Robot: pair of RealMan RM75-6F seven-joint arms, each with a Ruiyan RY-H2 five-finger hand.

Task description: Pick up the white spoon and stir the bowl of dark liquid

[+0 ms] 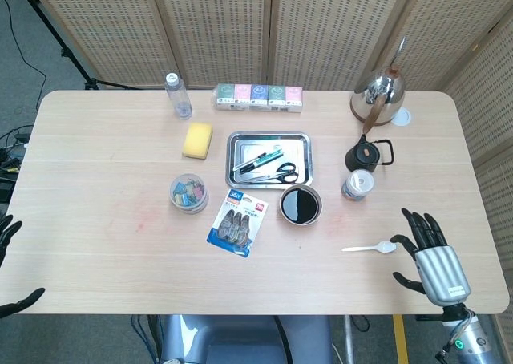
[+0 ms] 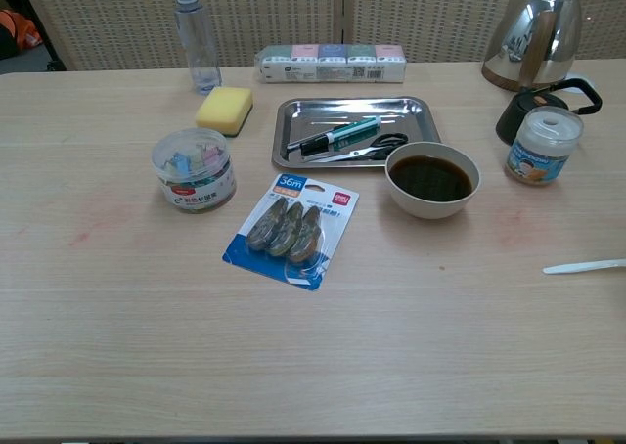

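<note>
You have one white plastic spoon (image 1: 370,248) lying flat near the table's right front edge, its bowl just beside the fingertips of your right hand (image 1: 429,258), which is spread wide and holds nothing. One white bowl of dark liquid (image 1: 300,204) sits mid-table. Your left hand (image 1: 10,260) barely shows at the edge; it is spread open and empty. The pale wooden table (image 1: 96,244) stands before woven cane screens (image 1: 216,27).
</note>
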